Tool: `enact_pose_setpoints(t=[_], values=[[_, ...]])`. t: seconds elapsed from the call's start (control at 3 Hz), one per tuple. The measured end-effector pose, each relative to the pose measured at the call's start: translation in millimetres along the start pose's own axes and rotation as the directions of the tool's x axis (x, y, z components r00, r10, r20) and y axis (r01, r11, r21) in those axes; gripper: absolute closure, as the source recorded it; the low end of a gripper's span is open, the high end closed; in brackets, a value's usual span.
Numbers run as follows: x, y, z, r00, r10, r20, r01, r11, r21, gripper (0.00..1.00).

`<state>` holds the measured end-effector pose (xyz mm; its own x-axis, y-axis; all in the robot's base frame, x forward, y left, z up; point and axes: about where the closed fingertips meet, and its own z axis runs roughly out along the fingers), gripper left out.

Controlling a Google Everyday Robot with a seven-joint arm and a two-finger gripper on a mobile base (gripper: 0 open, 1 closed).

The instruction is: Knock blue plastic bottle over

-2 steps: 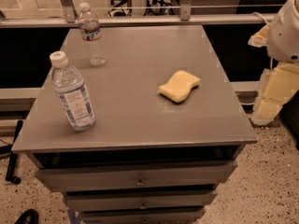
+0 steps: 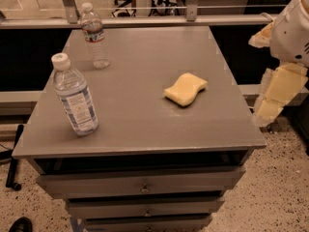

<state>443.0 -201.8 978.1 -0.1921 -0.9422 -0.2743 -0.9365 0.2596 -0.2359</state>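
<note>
Against the frame from 0.7 s ago, we find nothing on the surface (image 2: 145, 124) shifted: both bottles and the sponge sit where they were, and the hand (image 2: 273, 93) hangs in much the same spot off the right edge, at about 3 o'clock from the surface's centre. It is well above the sponge and touches nothing. The hand is spread wide open.

The blue plastic bottle (image 2: 75, 95) stands upright at about 8 o'clock, white cap on top. A pale blue-and-white label wraps its middle; there is print on it, but we cannot read it. The other bottle (image 2: 94, 35), at about 11 o'clock near the back edge, carries a red-and-white band that is just as unreadable.

The blue plastic bottle is close to the left edge and not far from the front edge. Between it and the yellow sponge (image 2: 186, 89), which lies at about 3 o'clock, runs a broad bare stretch of grey top. The 2 bottles are well apart. The sponge lies between the hand and the blue plastic bottle. Below the top we see 3 drawer fronts (image 2: 145, 182), and a metal rail (image 2: 159, 21) runs behind the back edge.
</note>
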Motion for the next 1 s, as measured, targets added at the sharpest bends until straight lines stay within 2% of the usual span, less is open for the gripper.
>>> enact_pose_setpoints(t=[0.33,0.67,1.0], values=[[-63,-3,26,0.978,-0.031,0.208,0.041,0.9980,-0.048,0.00],[-167,-11,45,0.865,-0.040,0.500,0.085,0.9941,-0.067,0.00],[-167,-11,39,0.866,-0.034,0.499,0.074,0.9953,-0.062,0.00]])
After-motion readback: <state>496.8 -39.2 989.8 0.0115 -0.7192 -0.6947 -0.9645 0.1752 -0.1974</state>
